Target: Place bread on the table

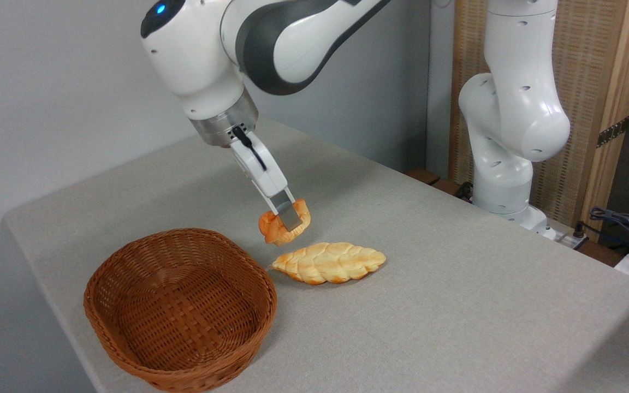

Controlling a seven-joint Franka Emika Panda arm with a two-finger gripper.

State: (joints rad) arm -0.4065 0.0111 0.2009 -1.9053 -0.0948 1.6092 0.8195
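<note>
Near the frame's centre, the bread (283, 224) hangs pinched in the gripper (288, 218), clear of the surface (456, 284), presumably carried for setting down. Just below lies a braided loaf (329, 262); the basket (181, 307) sits lower left. One gripper finger hides behind the roll.

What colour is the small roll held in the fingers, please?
Orange-golden with paler patches, on the roll; the fixed camera view shows it best.

Knotted orange-golden bread (277, 229) hangs tilted above the grey-beige table (456, 284).
</note>
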